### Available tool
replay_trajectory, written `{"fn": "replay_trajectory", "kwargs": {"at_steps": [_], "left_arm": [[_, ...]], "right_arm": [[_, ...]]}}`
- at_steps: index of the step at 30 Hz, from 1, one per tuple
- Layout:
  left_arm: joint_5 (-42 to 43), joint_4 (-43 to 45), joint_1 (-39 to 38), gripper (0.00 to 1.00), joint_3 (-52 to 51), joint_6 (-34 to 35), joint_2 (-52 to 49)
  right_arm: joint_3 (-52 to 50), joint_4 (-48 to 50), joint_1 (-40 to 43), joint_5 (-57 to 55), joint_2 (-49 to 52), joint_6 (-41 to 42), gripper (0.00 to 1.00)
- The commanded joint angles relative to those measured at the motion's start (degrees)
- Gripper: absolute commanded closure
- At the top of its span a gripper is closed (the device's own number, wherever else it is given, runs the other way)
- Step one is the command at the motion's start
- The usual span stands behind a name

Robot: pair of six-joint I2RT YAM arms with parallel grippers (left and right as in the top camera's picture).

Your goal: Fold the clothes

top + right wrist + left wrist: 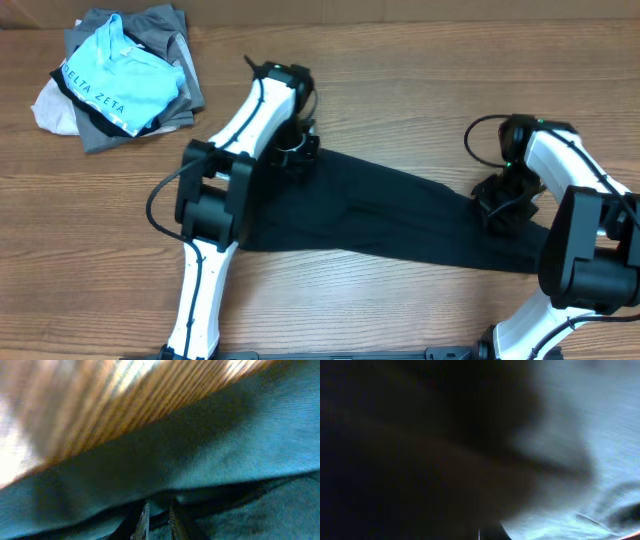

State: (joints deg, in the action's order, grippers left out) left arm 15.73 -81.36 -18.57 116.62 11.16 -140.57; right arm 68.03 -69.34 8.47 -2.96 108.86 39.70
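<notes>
**Black T-shirt stretched between both arms on wood surface**

Nearest the bases: the T-shirt (380, 215) lies mid-surface as a long dark band running from centre-left to the near right. It is bunched and narrow, not flat, and its lower edge sits near the right arm (585, 250).

The right fingers (500, 205) are down on the shirt's right end. In the wrist view the right fingers (144, 522) are nearly together, with only a thin gap, opening over a fold of the fabric at their tips. The wood surface (125, 395) shows just past the cloth edge.

Further back, the left fingers (297, 152) are pressed onto the shirt's upper left end, with the left arm (215, 200) crossing over the cloth. The left wrist view is mostly dark, blurred fabric, so the fingers are not visible there. They are closed tight; whether cloth is caught between them I cannot tell.

Far left corner: a pile of clothes (150, 110), grey and white pieces with a light blue shirt (120, 85) on top, well apart from the T-shirt. Bare surface (400, 90) lies beyond the arms.
</notes>
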Motion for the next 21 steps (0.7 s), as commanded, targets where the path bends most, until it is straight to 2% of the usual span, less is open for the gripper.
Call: {"fn": "replay_trajectory", "kwargs": {"at_steps": [1, 10, 14, 21], "left_arm": [[0.2, -0.5, 3.4, 0.96, 0.4, -0.3, -1.6], [-2.8, -2.2, 11.1, 0.96, -0.2, -0.4, -1.6], [-2.8, -3.8, 14.9, 0.96, -0.2, -0.4, -1.6], [-2.6, -4.1, 20.2, 0.96, -0.2, -0.4, -1.6]], "right_arm": [[-3.4, 2.0, -0.3, 1.0, -1.8, 0.4, 0.82], [-5.6, 4.6, -0.3, 0.1, -1.8, 0.3, 0.78], [-5.6, 8.6, -0.3, 1.5, -1.8, -3.0, 0.71], [-5.5, 16.5, -0.3, 7.2, -1.8, -7.2, 0.67]]}}
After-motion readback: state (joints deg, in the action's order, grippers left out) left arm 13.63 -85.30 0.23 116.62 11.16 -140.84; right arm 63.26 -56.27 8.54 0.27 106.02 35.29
